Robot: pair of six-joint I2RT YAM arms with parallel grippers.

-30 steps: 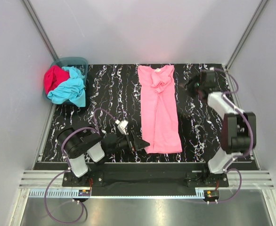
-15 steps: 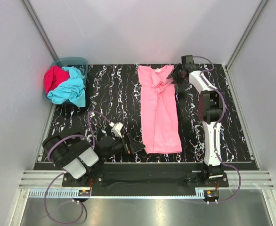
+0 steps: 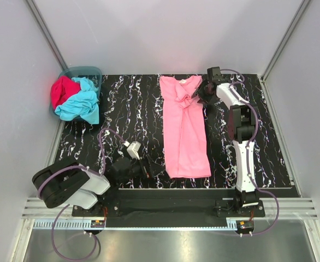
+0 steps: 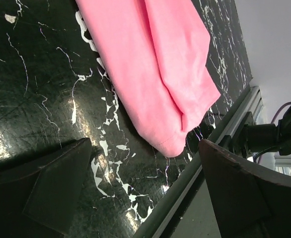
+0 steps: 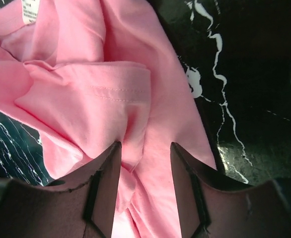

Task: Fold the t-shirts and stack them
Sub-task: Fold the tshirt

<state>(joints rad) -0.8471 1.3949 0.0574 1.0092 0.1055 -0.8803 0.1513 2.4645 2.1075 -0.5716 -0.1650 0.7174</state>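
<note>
Step in hand: judged to be the first of three shirts, partway through its fold. The pink t-shirt point(image 3: 186, 131) lies as a long narrow strip down the middle of the worktop point(image 3: 127, 109), collar at the far end and hem near the front edge.
Far end: a sleeve is bunched into a lump beside the collar, close to the white neck label point(image 5: 30, 11).
Right side: the right arm point(image 3: 242, 125) reaches to that lump from the right. The right jaws stand partly apart with a ridge of pink cloth between them. Whether they already pinch it cannot be told.
Left side: the left arm point(image 3: 67, 185) lies low at the near left. The left jaws are released and spread wide, just beside the hem's left corner and not touching it.
Next move calls for: probably a firm pinch on the top layer alone, then drawing the lump out flat so the strip can be folded end to end. The left side would then need the hem corner.
Other shirts: the turquoise t-shirt point(image 3: 81, 103) and the red t-shirt point(image 3: 61, 90) sit heaped together, unfolded, in the teal basket point(image 3: 92, 71) at the far left corner, well apart from the pink one.
In the way: nothing lies between either set of jaws and the cloth. The likely risk is that the soft cotton drags the layers beneath and skews the strip. The hem also sits close to the worktop's front edge, leaving little room there.
</note>
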